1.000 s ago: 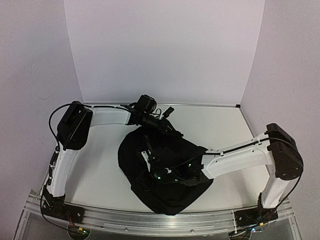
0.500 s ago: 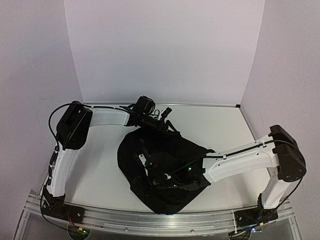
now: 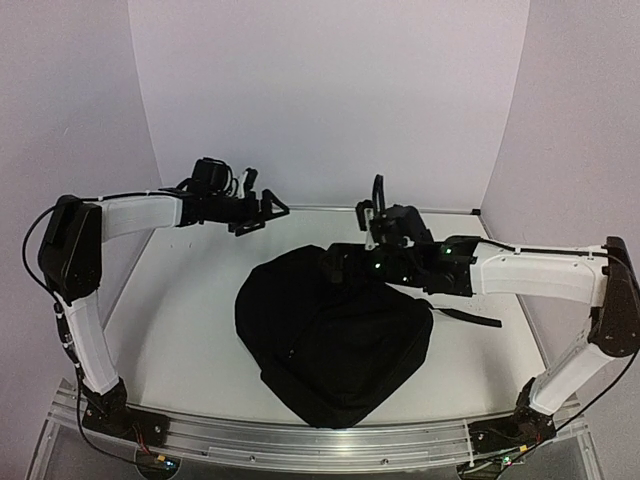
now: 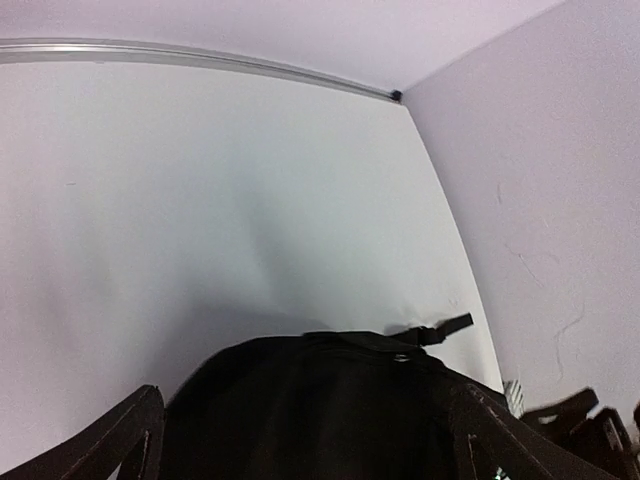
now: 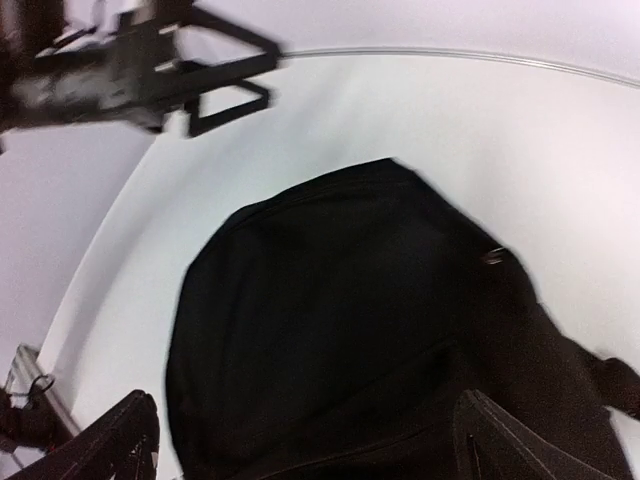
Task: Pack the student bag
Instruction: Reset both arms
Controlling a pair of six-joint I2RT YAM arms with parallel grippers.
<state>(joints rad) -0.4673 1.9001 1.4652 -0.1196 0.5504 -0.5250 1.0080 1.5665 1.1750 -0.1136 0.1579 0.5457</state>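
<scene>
The student bag (image 3: 330,335) is a big black backpack lying flat in the middle of the white table, with one strap end (image 3: 470,315) sticking out to its right. My left gripper (image 3: 262,214) hangs open in the air behind the bag's back left, holding nothing. My right gripper (image 3: 340,265) is open too, above the bag's far edge and empty. The left wrist view shows the bag (image 4: 320,410) below the spread fingers (image 4: 110,445) and its strap (image 4: 445,328). In the right wrist view the bag (image 5: 340,320) takes up the middle and bottom, with the left gripper (image 5: 225,75) at top left.
White walls enclose the table (image 3: 190,310) at the back and both sides, with a metal rail (image 3: 330,445) along the near edge. Bare table lies left of the bag and at the back right (image 3: 450,225).
Both grippers have opened and lifted off the bag. The left arm swung up to the back left, the right arm rose toward the back right. The bag now lies flat.
</scene>
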